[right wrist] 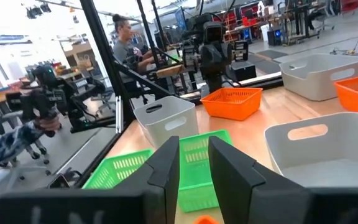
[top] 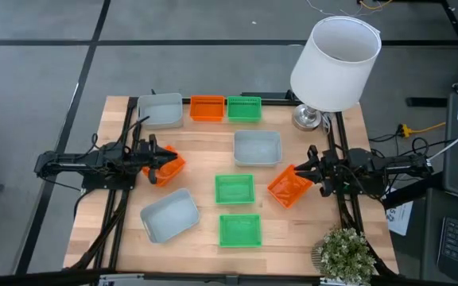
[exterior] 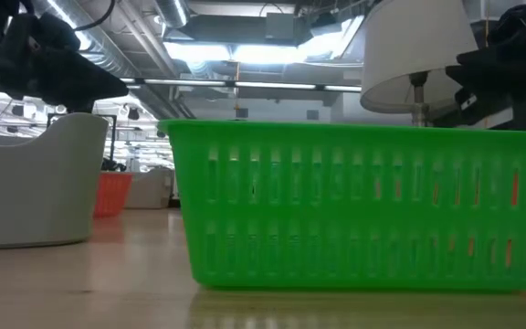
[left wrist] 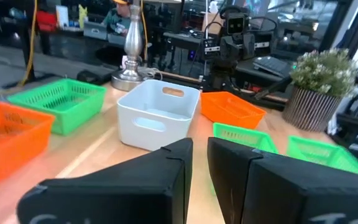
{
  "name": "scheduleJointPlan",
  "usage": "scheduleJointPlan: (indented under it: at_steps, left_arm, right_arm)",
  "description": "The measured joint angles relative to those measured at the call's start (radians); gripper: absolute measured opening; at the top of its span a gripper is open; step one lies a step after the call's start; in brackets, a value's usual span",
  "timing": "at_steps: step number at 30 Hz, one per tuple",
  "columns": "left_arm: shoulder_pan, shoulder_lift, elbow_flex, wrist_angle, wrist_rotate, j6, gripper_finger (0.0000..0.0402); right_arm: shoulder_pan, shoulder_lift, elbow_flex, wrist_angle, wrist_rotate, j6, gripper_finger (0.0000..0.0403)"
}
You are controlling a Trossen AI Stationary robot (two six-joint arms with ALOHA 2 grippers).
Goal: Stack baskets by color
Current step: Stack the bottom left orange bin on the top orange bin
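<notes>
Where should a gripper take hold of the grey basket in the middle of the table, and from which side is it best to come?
Probably the rim of the grey basket, on a short end wall with the handle slot, seen in the left wrist view. Come from above: it sits upright with its top open, and its thin wall fits between two fingers. The right gripper is nearer, and is empty.

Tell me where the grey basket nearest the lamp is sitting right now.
In the high view the grey basket sits right of the table's centre, below the back-row green basket, left of the lamp base and above the middle green basket.
</notes>
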Motion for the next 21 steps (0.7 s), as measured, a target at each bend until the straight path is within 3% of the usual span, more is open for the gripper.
scheduleJointPlan:
  at_steps: [3,9,21]
  left_arm:
    - [0.000,0.000,0.000,-0.007,0.005,-0.021,0.0042]
    - [0.000,0.009,0.000,-0.029,0.116,0.058,0.0042]
    - [0.000,0.028,0.000,-0.031,0.119,0.084,0.0042]
  right_arm:
    - [0.000,0.000,0.000,-0.011,-0.001,0.005,0.0087]
    - [0.000,0.000,0.000,-0.025,0.015,-0.054,0.0087]
    - [0.000,0.000,0.000,-0.019,0.035,-0.077,0.0087]
